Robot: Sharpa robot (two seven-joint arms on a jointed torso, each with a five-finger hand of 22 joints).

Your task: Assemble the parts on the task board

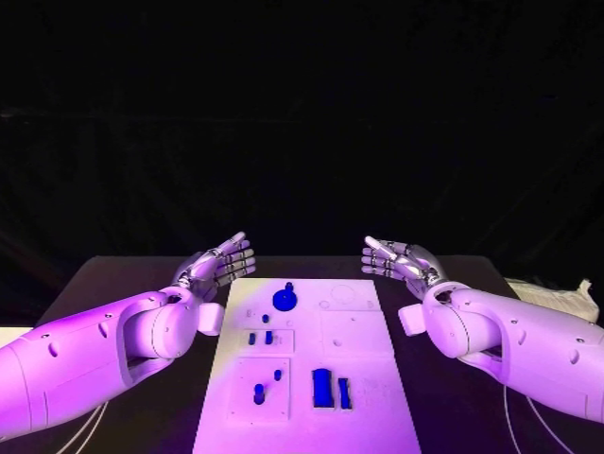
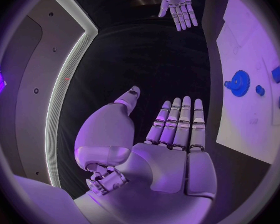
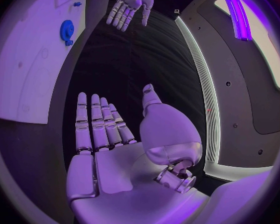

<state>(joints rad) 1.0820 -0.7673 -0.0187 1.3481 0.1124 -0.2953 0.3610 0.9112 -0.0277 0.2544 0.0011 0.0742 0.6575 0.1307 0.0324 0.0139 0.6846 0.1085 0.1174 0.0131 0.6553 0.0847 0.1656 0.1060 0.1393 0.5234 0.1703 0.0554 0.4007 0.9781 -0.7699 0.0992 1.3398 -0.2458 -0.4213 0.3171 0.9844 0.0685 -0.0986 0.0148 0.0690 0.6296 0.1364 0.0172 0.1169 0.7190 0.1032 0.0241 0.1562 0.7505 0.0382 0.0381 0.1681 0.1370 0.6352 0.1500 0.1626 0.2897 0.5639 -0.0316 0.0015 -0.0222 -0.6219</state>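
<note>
On the task board (image 1: 363, 378), blue parts (image 1: 329, 388) lay loose and a gear (image 1: 285, 300) sat mounted; left hand (image 1: 217, 265) and right hand (image 1: 400, 261) hovered spread, holding nothing.

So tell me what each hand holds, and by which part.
Nothing is held. The left hand and right hand are both open, beside the task board.

task board (image 1: 363, 364): smooth matt white plate | parts, e.g. gear (image 1: 285, 300): smooth blue plastic look, slight sheen | left hand (image 1: 217, 265), right hand (image 1: 399, 262): silvery metallic finish, glossy | arms: smooth glossy white shells | table (image 1: 125, 274): matt black | cloth (image 1: 560, 295): crumpled, pale
</note>
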